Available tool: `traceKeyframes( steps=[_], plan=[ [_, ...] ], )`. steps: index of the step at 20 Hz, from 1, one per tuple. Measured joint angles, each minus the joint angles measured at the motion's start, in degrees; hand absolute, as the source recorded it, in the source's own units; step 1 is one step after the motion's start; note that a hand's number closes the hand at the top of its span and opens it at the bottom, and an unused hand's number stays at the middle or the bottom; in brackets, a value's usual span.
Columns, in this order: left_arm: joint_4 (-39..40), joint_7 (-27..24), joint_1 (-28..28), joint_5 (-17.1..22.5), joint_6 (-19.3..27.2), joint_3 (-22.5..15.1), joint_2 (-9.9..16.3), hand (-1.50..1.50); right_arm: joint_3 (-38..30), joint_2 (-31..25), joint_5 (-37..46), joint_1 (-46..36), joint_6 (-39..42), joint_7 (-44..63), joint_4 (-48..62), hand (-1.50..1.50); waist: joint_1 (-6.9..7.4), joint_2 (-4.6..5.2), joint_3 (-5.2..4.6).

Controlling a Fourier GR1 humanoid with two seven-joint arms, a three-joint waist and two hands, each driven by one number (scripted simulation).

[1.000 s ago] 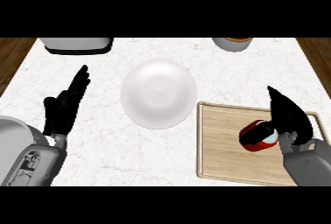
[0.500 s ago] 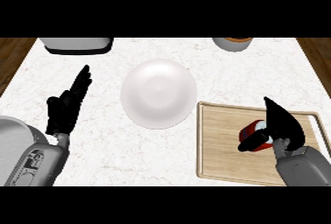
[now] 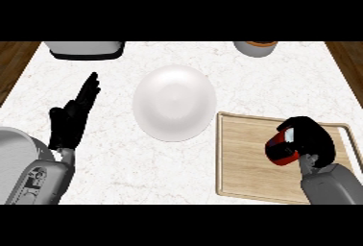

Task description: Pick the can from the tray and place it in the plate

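A red can [image 3: 279, 150] lies tilted over the wooden tray [image 3: 248, 163] at the right, and my right hand [image 3: 312, 139] is curled round it, hiding most of its far side. The can's dark end faces left. The white plate [image 3: 174, 102] sits on the marble counter left of the tray, with nothing on it. My left hand [image 3: 71, 120] stands open at the left, fingers pointing up, well apart from the plate.
A grey appliance [image 3: 83, 49] sits at the back left edge. A round pot with an orange rim [image 3: 255, 47] stands at the back right. Wooden floor shows beyond both sides of the counter.
My right hand has curled its fingers round the can, where before the fingers stood straight beside it. The left hand has not moved.
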Motion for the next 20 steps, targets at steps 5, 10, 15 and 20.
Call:
traceKeyframes(
  steps=[5,10,15,20],
  plan=[
    [1.49,-1.02,-0.60,-0.32,-1.21,1.49,-0.45,0.00,-1.57,0.64,3.61,1.28,0.50,-1.19,-0.69,1.50,-0.14,0.08,0.06],
    [1.84,-2.12,-0.06,-1.04,-2.11,2.47,-0.86,0.00,0.23,0.42,7.83,5.05,-1.04,-9.06,-0.86,1.50,-0.13,-0.23,-0.40],
    [1.89,-2.18,0.25,-1.26,-2.58,3.18,-0.96,0.00,2.26,-1.20,11.25,8.09,-4.84,-18.30,-2.77,1.50,-0.11,-0.22,-0.34],
    [1.23,-1.55,0.47,-1.86,-2.31,2.99,-1.45,0.00,2.92,-1.81,17.11,8.97,-13.22,-23.54,-7.84,1.50,-0.39,-0.10,0.00]
  ],
)
